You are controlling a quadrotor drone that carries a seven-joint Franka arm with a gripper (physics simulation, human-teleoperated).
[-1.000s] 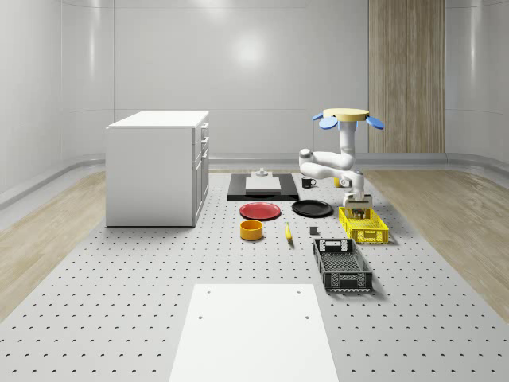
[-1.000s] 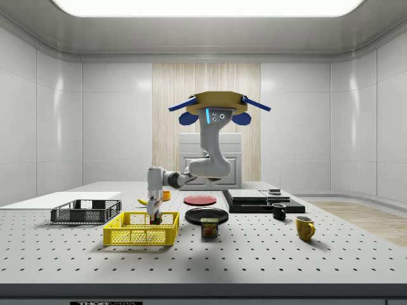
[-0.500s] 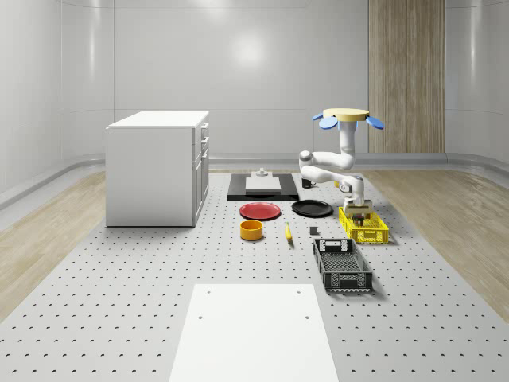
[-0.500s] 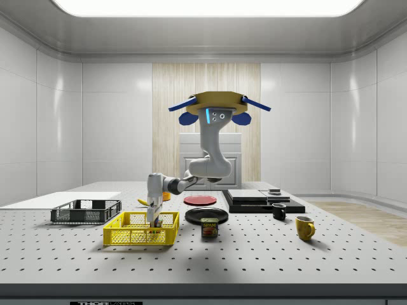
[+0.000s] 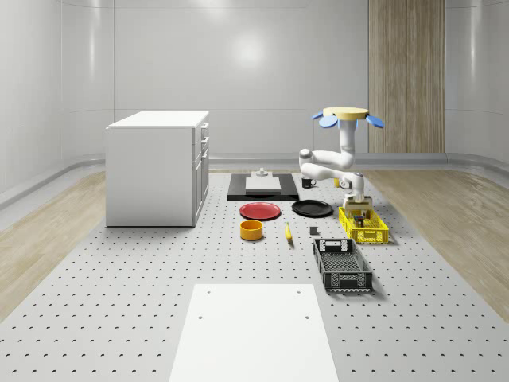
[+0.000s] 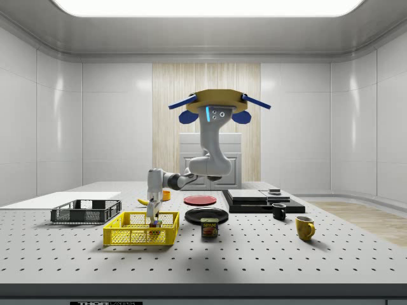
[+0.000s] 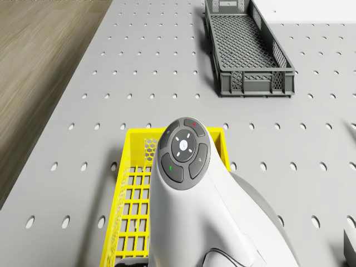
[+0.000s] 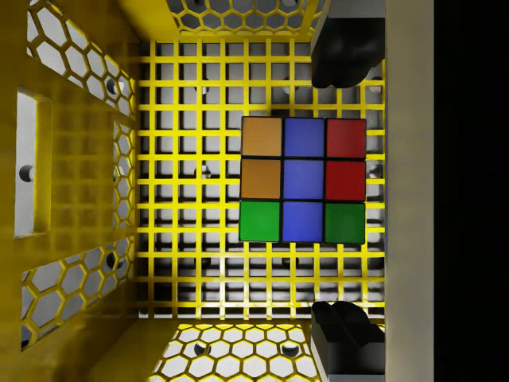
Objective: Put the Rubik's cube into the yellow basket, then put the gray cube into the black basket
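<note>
The Rubik's cube (image 8: 303, 180) lies flat on the floor of the yellow basket (image 8: 87, 159), its orange, blue, red and green squares facing up. My gripper (image 8: 346, 193) hangs open just above it, one finger on each side of the cube, neither touching it. From outside, the gripper (image 5: 359, 207) reaches down into the yellow basket (image 5: 363, 227). The drone (image 5: 346, 114) hovers above the table just behind that basket. A small gray cube (image 5: 313, 231) sits on the table between the yellow basket and the banana. The black basket (image 5: 342, 265) stands nearer the front.
A black plate (image 5: 312, 208), red plate (image 5: 260, 211), orange bowl (image 5: 251, 230) and banana (image 5: 288, 231) lie on the whole-scene view's left of the baskets. A can (image 6: 209, 227) and two mugs (image 6: 304, 227) stand on the side view's right. A white cabinet (image 5: 157, 167) stands far left.
The gripper went lower into the yellow basket and now sits slightly higher again, with the arm's elbow shifted. The drone has hardly moved.
</note>
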